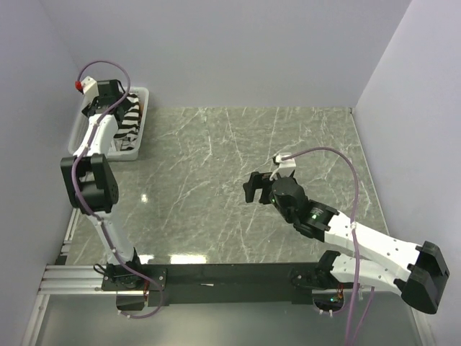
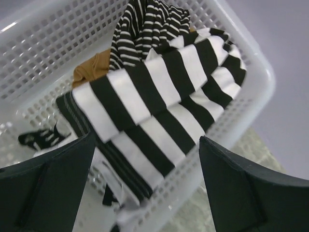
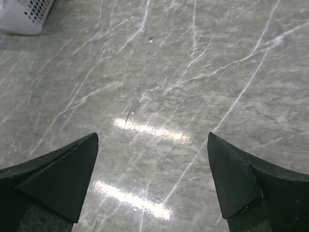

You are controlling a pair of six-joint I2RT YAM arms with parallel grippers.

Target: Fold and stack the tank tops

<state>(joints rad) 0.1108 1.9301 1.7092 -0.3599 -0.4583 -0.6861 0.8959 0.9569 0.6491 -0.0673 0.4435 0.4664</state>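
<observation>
left gripper [image 2: 147, 145] hangs over the white mesh basket [image 2: 251, 96] with its jaws spread wide and nothing between them; directly below and ahead of the fingertips lies the bold black-and-white striped tank top [image 2: 164, 96], draped across the pile and reaching the basket's rim; beyond it sits the thin striped tank top [image 2: 145, 24], and the tan-brown tank top [image 2: 91, 67] peeks out to the gripper's left. the likely trouble: the three tops overlap, so a deep pinch could gather two layers at once or catch the mesh wall, and a lift might then drag the light basket along; a shallow pinch on loose fabric could slip free. the left arm is stretched out, wrist pitched down into the basket.

right gripper [image 3: 152, 136] is also fully spread and empty, poised above the bare marble table [image 3: 193, 72], the basket well apart at its far left; its arm reaches low toward mid-table, too far away to steady the basket.
</observation>
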